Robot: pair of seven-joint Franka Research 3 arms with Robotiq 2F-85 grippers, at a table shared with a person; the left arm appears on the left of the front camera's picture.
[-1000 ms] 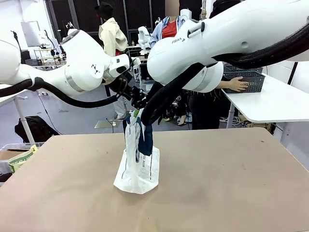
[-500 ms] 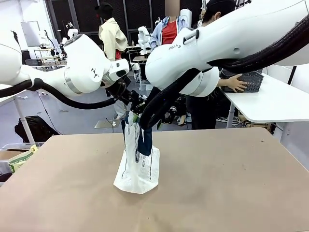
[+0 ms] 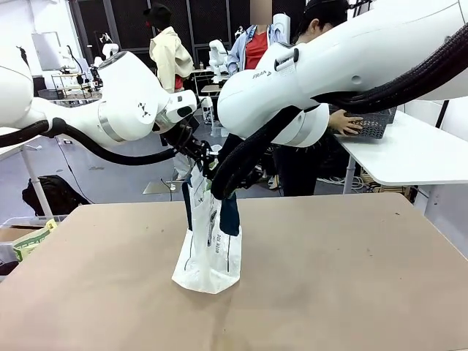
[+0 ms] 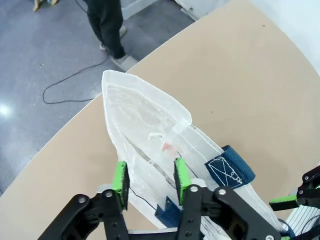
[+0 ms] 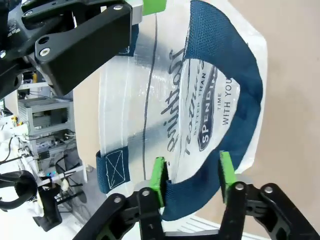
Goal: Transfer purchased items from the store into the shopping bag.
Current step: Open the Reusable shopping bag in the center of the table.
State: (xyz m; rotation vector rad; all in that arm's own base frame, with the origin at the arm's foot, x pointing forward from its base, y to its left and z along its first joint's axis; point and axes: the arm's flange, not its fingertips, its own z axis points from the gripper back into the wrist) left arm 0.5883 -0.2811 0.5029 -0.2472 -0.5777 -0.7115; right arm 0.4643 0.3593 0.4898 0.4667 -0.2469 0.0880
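Observation:
The clear shopping bag (image 3: 212,248) with navy strap handles stands upright mid-table. My left gripper (image 3: 199,162) is at its top from the left and is open; in the left wrist view (image 4: 150,177) the bag's rim (image 4: 145,115) lies between the spread green pads. My right gripper (image 3: 219,189) is at the top from the right, also open. Its pads (image 5: 192,175) straddle a navy strap beside the oval logo (image 5: 207,115). The dark slotted basket (image 3: 376,124) sits on a far white table under a person's hand (image 3: 342,123). The purchased items are out of view.
The brown table (image 3: 351,278) stretches wide around the bag. The white side table (image 3: 417,153) stands beyond its far right corner. A box (image 3: 29,241) sits off the left edge. My left gripper's black body (image 5: 85,35) crowds the bag top in the right wrist view.
My right arm has dropped slightly lower and to the left at the bag top. The bag's right strap has shifted right. The person has leaned in over the basket.

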